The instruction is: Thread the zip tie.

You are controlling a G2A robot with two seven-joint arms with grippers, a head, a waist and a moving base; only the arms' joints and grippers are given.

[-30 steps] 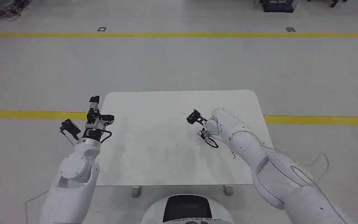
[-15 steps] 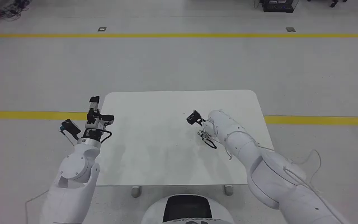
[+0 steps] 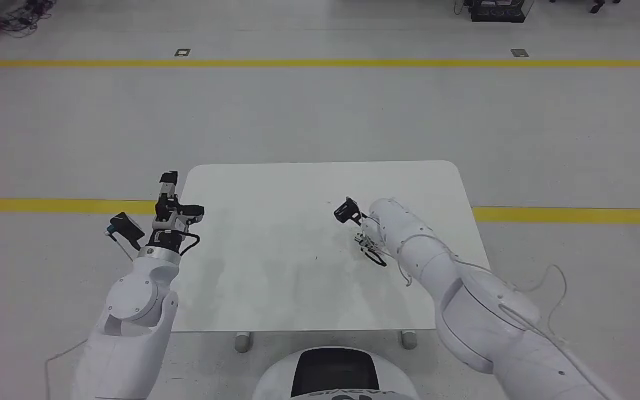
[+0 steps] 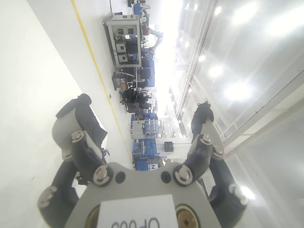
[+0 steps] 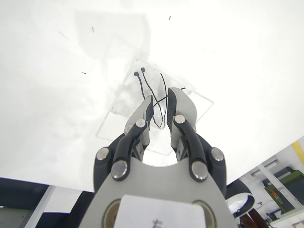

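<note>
Right hand (image 5: 160, 94) slightly parted above zip ties (image 5: 136, 73); left hand (image 4: 143, 102) spread wide, empty.

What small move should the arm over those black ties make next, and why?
Probably lower slightly and close on one tie: the right gripper hangs only slightly parted over the zip ties, which lie crossed on the clear tray, and holds nothing. The left gripper is open and empty too.
</note>
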